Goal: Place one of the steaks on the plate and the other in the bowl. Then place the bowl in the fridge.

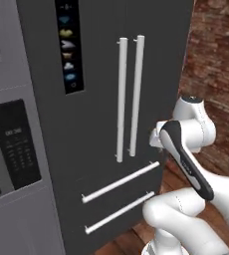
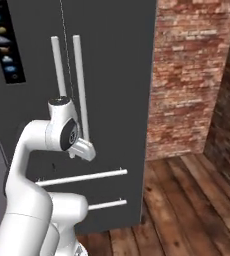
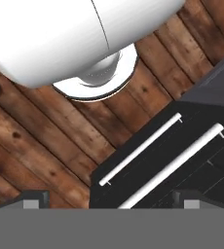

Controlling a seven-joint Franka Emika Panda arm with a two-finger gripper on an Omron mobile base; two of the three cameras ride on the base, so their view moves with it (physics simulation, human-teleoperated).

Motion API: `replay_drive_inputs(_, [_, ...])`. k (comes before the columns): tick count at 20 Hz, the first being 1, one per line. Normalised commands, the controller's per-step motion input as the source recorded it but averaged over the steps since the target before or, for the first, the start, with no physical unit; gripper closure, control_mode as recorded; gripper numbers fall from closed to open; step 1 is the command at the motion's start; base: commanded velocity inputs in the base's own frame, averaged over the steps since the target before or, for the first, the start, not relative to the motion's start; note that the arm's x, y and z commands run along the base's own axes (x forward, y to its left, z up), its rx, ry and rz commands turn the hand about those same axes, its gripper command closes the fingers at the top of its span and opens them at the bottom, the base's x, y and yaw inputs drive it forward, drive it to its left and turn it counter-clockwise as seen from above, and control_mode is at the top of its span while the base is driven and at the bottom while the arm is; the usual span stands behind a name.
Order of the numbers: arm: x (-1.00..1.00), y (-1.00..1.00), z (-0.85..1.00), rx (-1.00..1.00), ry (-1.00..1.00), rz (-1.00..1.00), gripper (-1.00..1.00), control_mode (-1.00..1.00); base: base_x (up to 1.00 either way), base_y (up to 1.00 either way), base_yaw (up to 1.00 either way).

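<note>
**Robot arm folded in front of a shut fridge, hand empty**

The tall dark-grey double-door fridge [image 1: 101, 124] stands directly ahead of the robot, both doors shut. Two long silver vertical handles [image 1: 129, 97] run side by side down the middle, and two lower drawers with horizontal silver bars [image 1: 120, 182] sit beneath. A narrow black icon panel [image 1: 69, 45] is set into the left door.

The white arm is folded close to the fridge front, its wrist low beside the vertical handles. The gripper [image 3: 109, 202] points down at the wooden plank floor [image 3: 36, 146] and the drawer fronts — its two dark finger tips stand wide apart with nothing between them.

The fridge is one container in sight, and with its doors shut its contents cannot be seen.

Risks, as a judgement: the arm is cramped near the doors, so a swinging door could strike the elbow or wrist. The two handles sit just beside each other — a reach could catch the wrong one or slip off. An empty hand also means the bowl must be fetched.

To the left stands a grey cabinet with a black built-in microwave [image 1: 14, 144]; a red brick wall [image 2: 187, 75] lies to the right.
</note>
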Motion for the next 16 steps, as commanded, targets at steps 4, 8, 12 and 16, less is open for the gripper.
replay_drive_inputs(4, [0.0, 0.0, 0.0, 0.0, 0.0, 0.0, -1.0, 1.0, 0.1, -0.33, 0.79])
replay_drive_inputs(8, [0.0, 0.0, 0.0, 0.0, 0.0, 0.0, -1.0, 1.0, 0.18, -0.35, 0.68])
replay_drive_inputs(12, [0.0, 0.0, 0.0, 0.0, 0.0, 0.0, -1.0, 1.0, 0.2, -0.72, 0.13])
replay_drive_inputs(16, [0.0, 0.0, 0.0, 0.0, 0.0, 0.0, -1.0, 1.0, 0.01, -0.48, -0.13])
